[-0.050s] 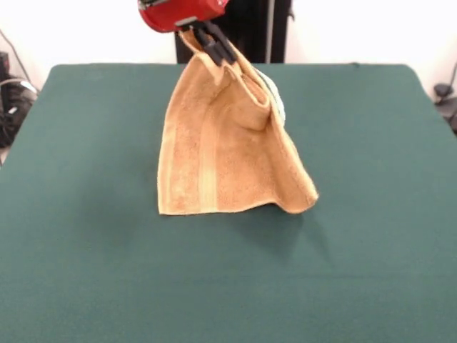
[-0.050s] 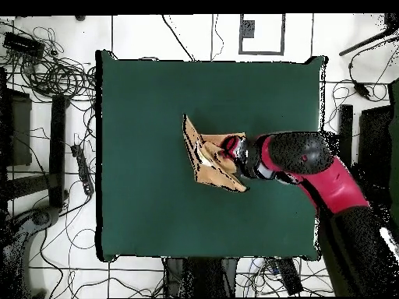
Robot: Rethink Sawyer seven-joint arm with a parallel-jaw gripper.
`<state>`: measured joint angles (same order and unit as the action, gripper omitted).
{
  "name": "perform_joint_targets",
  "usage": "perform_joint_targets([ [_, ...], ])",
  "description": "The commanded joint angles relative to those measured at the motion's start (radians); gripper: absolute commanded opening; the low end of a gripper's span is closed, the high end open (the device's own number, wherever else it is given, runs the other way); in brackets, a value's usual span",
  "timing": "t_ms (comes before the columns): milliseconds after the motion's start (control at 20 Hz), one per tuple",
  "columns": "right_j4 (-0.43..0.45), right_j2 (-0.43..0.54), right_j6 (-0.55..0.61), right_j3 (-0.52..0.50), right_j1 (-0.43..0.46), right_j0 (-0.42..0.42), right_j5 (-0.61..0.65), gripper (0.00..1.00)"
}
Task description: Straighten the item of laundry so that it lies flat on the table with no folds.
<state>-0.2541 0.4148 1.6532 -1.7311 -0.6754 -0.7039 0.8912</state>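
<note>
Hand (image 1: 214, 44) pinches towel (image 1: 228, 150) corner above table (image 1: 371, 214).

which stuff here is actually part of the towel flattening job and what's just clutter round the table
Part of the job:
- towel, lifted by one corner
- green table
- hand, shut on the towel

Just lying about:
- cables on the floor
- dark equipment beside the table
</note>
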Motion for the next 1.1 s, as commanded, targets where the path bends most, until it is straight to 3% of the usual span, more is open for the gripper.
perform_joint_targets([
  [50, -0.160, 0.153, 0.121, 0.169, 0.150, 0.046, 0.161, 0.00],
  [450, -0.158, 0.127, 0.124, 0.239, 0.182, 0.087, 0.178, 0.00],
  [650, -0.157, 0.131, 0.087, 0.148, 0.143, 0.082, 0.069, 0.00],
  [850, -0.178, 0.169, 0.078, -0.032, 0.075, 0.067, -0.147, 0.00],
  [1000, -0.209, 0.262, 0.131, -0.194, 0.036, 0.037, -0.393, 0.00],
  [1100, -0.199, 0.311, 0.178, -0.243, 0.034, 0.025, -0.508, 0.00],
])
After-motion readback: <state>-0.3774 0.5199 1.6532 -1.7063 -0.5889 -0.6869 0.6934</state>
